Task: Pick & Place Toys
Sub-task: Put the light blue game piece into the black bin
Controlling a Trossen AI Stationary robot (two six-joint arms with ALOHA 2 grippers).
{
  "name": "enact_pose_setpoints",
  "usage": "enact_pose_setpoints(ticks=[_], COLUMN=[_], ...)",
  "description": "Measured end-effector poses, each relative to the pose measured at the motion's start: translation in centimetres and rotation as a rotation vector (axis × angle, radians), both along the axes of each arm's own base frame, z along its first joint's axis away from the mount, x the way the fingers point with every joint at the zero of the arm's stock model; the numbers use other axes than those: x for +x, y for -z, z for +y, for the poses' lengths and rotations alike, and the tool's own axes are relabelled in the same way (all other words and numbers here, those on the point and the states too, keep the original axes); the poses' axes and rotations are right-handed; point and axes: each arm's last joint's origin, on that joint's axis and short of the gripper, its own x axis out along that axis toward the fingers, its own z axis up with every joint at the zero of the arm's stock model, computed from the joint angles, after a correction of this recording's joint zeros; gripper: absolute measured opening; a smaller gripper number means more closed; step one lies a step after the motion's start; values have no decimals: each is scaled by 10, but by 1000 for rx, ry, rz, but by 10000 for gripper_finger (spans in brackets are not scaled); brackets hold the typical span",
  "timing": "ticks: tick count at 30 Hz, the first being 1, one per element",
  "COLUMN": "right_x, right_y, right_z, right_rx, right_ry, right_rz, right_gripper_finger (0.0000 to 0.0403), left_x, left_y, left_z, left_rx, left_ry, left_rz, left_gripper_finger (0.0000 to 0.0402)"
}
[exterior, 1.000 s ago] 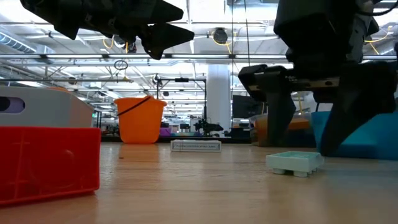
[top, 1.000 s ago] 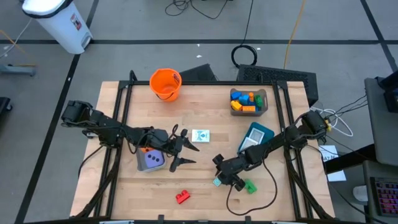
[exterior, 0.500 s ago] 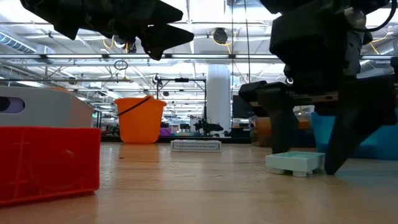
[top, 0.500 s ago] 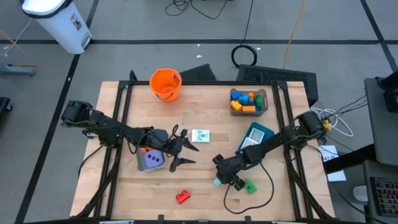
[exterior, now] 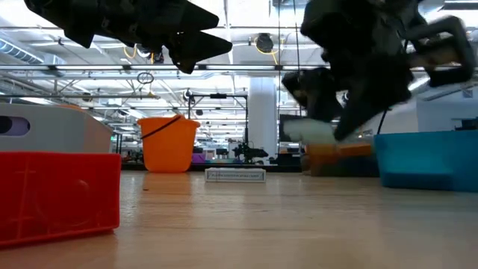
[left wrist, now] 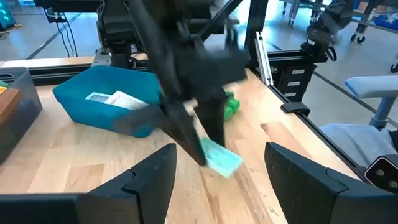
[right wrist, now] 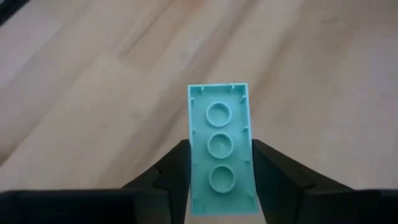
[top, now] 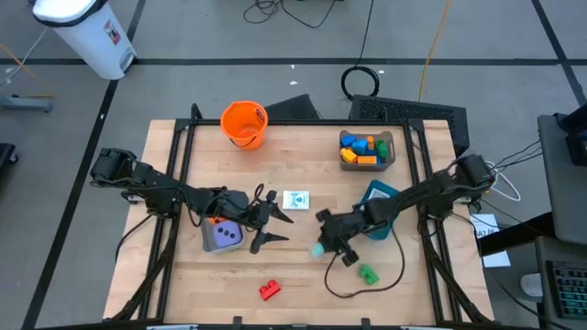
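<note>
So a teal block (right wrist: 220,149) is pinched by the right gripper (top: 323,246); red block (top: 269,291) at 6 o'clock is left, left gripper (top: 268,218) spread.

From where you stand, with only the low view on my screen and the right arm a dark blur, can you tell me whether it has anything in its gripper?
Observer: Yes. The right gripper is shut on a mint-green block, underside toward its wrist camera.
Operator: Is it off the table?
Observer: Yes, the left wrist view shows the block in the air above the wood.
Operator: Where is the teal bin?
Observer: Just behind that arm, the teal bin holds white cards.
Operator: And the left gripper?
Observer: Open, the left gripper hovers beside the purple die.
</note>
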Motion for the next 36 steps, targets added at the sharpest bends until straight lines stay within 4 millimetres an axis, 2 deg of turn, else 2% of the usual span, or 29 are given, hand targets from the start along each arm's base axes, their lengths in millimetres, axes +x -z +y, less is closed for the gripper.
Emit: enact_pose_setpoints(ticks=[5, 10, 18, 23, 28, 32, 36], right_x=[-19, -51, -107, -131, -146, -154, -160], right_y=[-39, -74, -107, -113, -107, -97, -80], right_z=[-33, -77, -145, -180, -206, -216, -215], right_rx=[-109, -171, -256, -218, -184, -167, -168], right_ry=[200, 438, 836, 1076, 1266, 1338, 1339], right_rz=[-25, 4, 48, 66, 142, 208, 278], right_gripper_finger=[148, 137, 143, 140, 142, 139, 140], left_x=[0, 0, 0, 0, -1, -1, -1], left_y=[0, 0, 0, 0, 1, 2, 2], left_z=[0, 0, -1, -2, -1, -2, -3], left_rx=[-4, -8, -13, -13, -14, -13, -12], left_ry=[-1, -2, 2, 2, 2, 5, 6], left_rz=[7, 7, 9, 9, 14, 30, 31], left_gripper_finger=[253, 253, 253, 253, 253, 253, 253])
